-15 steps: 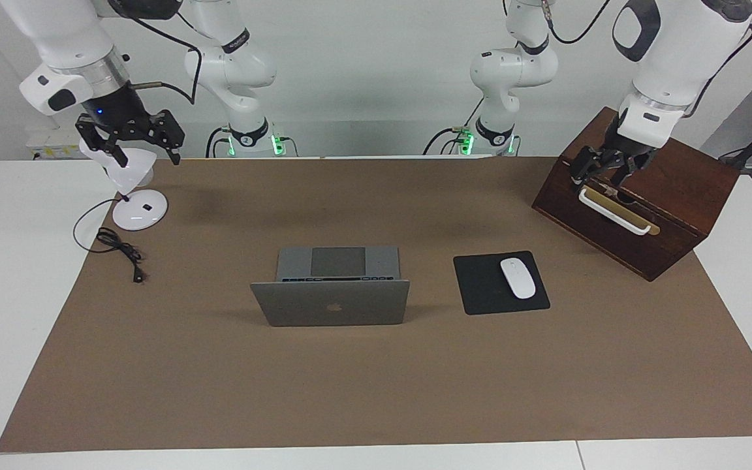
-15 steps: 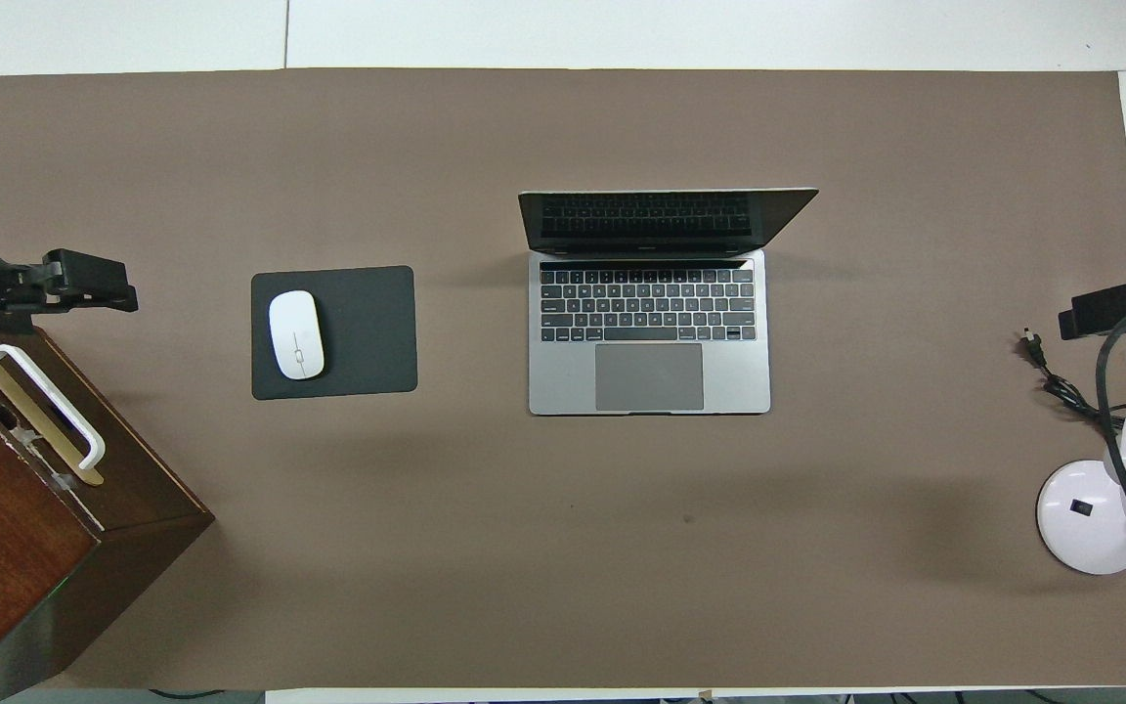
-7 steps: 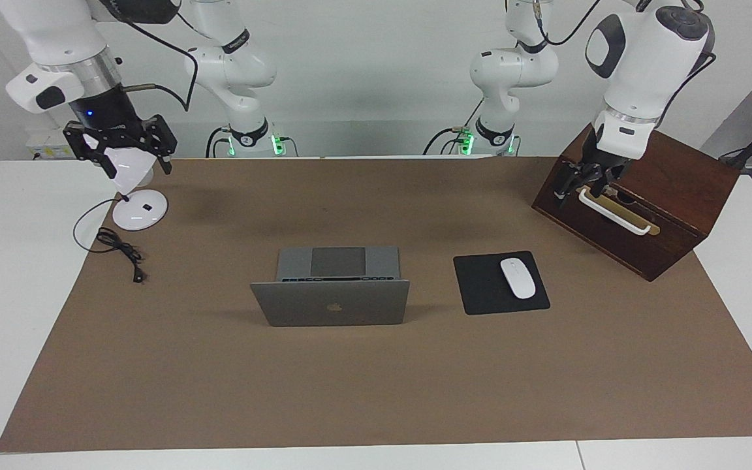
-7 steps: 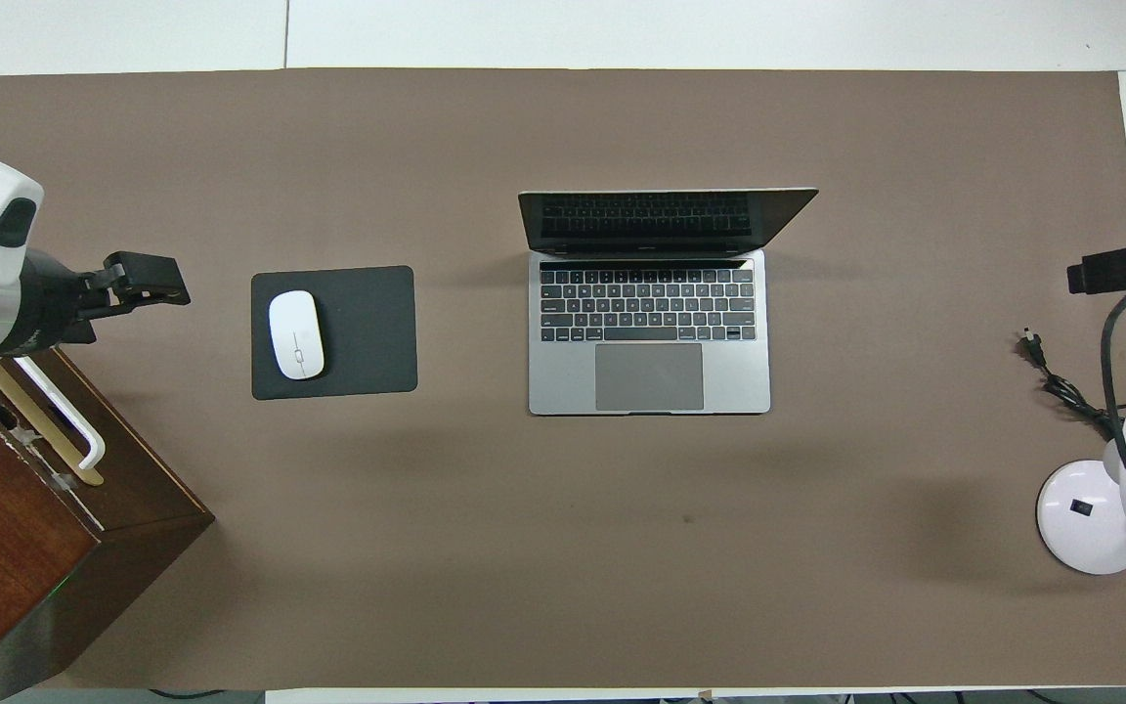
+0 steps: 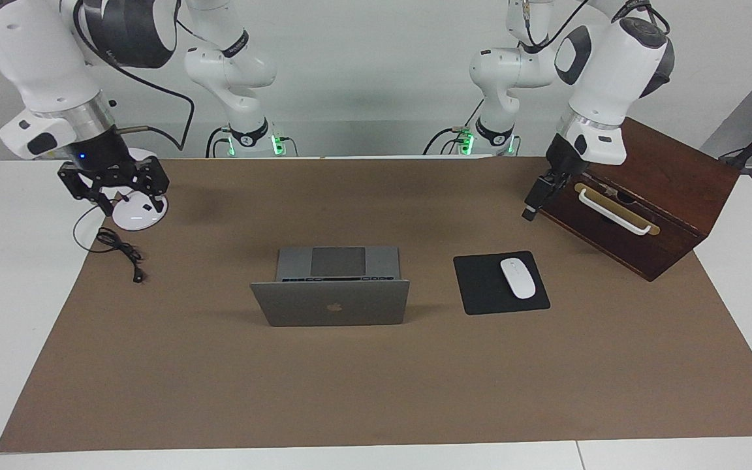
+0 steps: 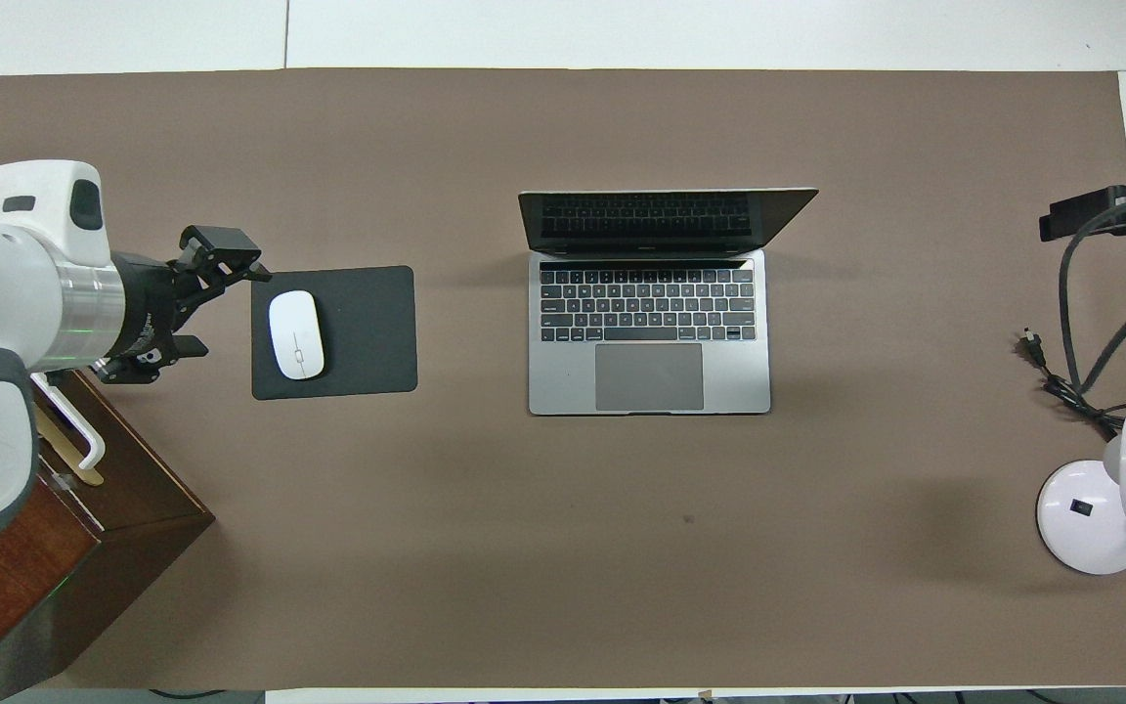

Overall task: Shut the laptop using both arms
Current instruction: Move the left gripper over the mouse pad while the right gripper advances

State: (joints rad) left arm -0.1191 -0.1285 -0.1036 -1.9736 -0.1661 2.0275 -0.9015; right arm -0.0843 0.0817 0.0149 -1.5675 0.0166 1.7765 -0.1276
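Note:
The silver-grey laptop (image 5: pixel 330 303) stands open in the middle of the brown mat, its lid with the apple logo upright and its keyboard deck (image 6: pixel 649 323) toward the robots. My left gripper (image 5: pixel 531 207) is open and empty in the air. It is over the mat between the wooden box and the mousepad, also in the overhead view (image 6: pixel 231 311). My right gripper (image 5: pixel 125 203) is open and empty in the air near the mat's edge at the right arm's end. Only its black tip (image 6: pixel 1086 210) shows in the overhead view. Both grippers are well apart from the laptop.
A black mousepad (image 5: pixel 480 290) with a white mouse (image 5: pixel 517 277) lies beside the laptop toward the left arm's end. A dark wooden box (image 5: pixel 666 189) with a white handle stands at that end. A white desk lamp (image 6: pixel 1091 518) and its cable (image 6: pixel 1061 386) sit at the right arm's end.
My left gripper has moved off the box's handle toward the mousepad. My right gripper has moved forward, away from the lamp's base. The laptop has not moved.

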